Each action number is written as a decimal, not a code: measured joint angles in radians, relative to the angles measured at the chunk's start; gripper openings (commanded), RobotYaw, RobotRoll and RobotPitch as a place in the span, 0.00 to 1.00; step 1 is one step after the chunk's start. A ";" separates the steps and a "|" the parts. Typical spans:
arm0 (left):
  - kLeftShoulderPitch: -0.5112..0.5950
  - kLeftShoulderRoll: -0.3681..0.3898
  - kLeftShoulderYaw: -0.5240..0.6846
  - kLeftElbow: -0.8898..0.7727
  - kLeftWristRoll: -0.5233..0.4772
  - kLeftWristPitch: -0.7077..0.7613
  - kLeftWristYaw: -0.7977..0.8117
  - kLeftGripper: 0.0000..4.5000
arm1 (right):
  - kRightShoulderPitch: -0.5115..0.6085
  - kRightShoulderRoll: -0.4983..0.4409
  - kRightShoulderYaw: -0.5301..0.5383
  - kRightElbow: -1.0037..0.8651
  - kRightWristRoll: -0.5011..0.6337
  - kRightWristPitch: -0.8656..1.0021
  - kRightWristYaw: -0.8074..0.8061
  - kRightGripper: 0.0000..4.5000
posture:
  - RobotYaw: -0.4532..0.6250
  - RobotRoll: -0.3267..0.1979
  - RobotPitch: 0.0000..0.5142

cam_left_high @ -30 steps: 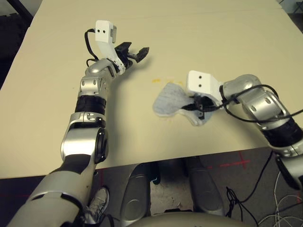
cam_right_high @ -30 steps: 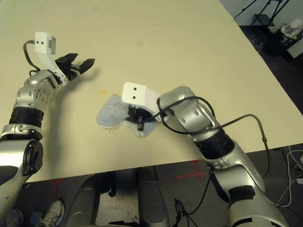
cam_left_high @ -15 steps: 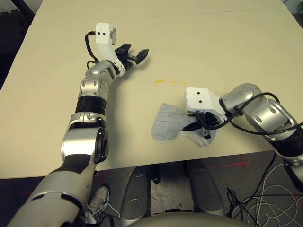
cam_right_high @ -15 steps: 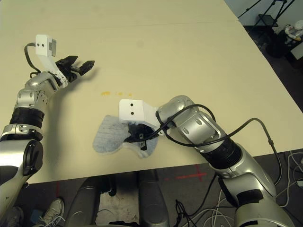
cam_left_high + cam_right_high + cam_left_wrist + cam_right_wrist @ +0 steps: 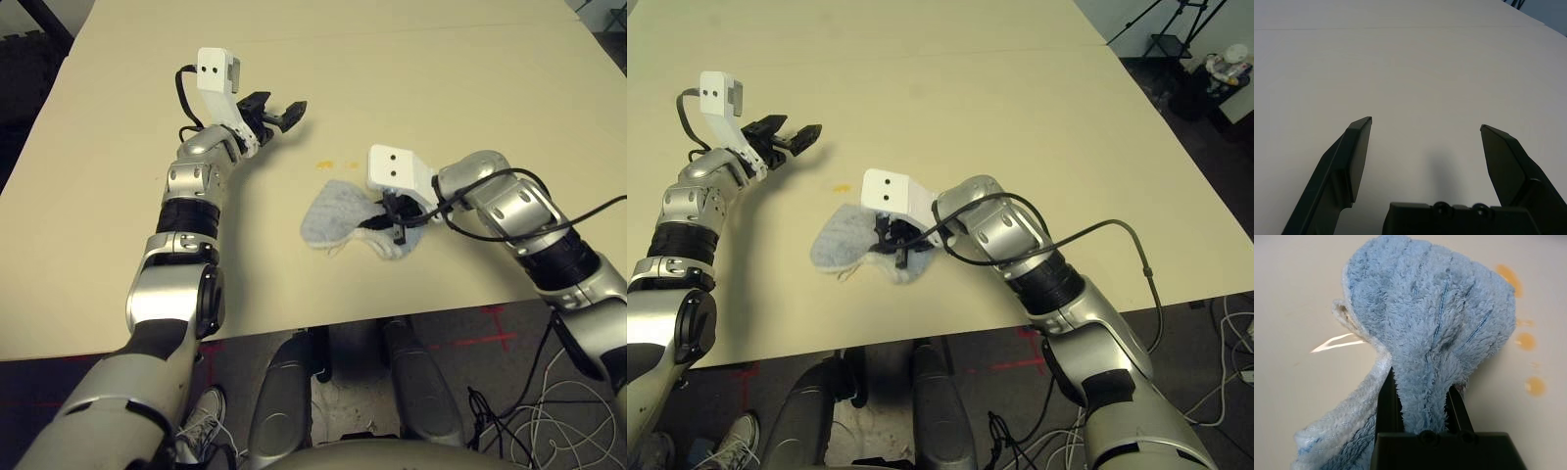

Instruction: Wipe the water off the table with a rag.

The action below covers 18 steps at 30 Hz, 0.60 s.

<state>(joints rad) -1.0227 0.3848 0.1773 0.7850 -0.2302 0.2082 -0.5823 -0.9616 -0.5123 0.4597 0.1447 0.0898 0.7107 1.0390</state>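
The rag lies on the table, bunched and grasped between the right gripper's fingers, spreading beyond them. It is farther from the table's near edge than half a second ago. The left gripper's fingers are parted, empty. Orange drops sit beside the rag; cables cross the grey floor.
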 measured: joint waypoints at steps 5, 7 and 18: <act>0.000 0.001 0.001 0.001 0.000 -0.004 0.002 1.00 | -0.058 0.044 -0.058 0.142 -0.029 -0.002 -0.091 0.04 | 0.38 0.62 0.67; 0.000 0.001 0.001 0.001 0.000 -0.005 0.003 1.00 | -0.080 0.060 -0.074 0.192 -0.037 -0.011 -0.116 0.04 | 0.38 0.62 0.67; 0.000 -0.003 0.001 0.001 0.000 -0.006 0.004 1.00 | -0.163 0.128 -0.103 0.346 -0.085 -0.062 -0.145 0.04 | 0.39 0.62 0.67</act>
<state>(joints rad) -1.0224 0.3819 0.1787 0.7861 -0.2304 0.2019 -0.5784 -1.1247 -0.3840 0.3566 0.4906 0.0048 0.6486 0.8939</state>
